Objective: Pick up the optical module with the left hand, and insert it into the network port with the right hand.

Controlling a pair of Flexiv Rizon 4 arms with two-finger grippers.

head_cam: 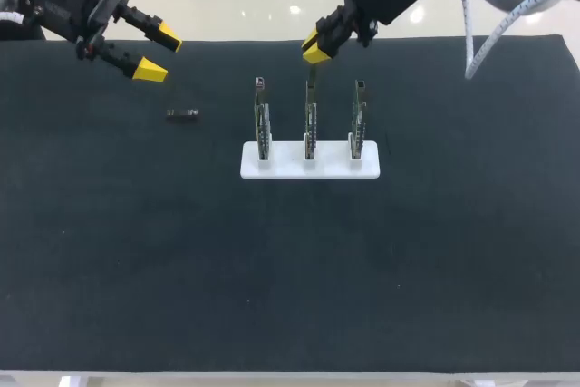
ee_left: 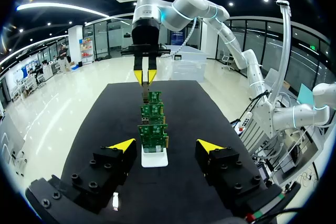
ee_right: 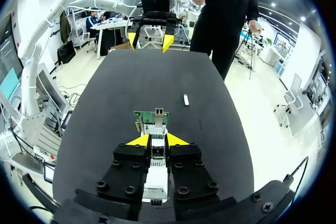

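Note:
My right gripper [head_cam: 314,46] hangs over the middle circuit board [head_cam: 310,124] and is shut on a silver optical module [ee_right: 156,157], which lies lengthwise between its fingers. In the right wrist view that board's port cage [ee_right: 157,113] sits just ahead of the module's tip. My left gripper [head_cam: 159,53] stands open and empty at the far left of the black mat. A second small module [head_cam: 182,114] lies flat on the mat below it, also visible in the right wrist view as a silver piece [ee_right: 186,99]. The left wrist view shows my open left gripper [ee_left: 167,145] facing the row of boards [ee_left: 153,132].
Three green circuit boards stand upright in a white base [head_cam: 281,168] near the mat's middle, each with a port on top. The right arm reaches in from the far right corner. Bare black mat [head_cam: 290,269] fills the whole near half of the table.

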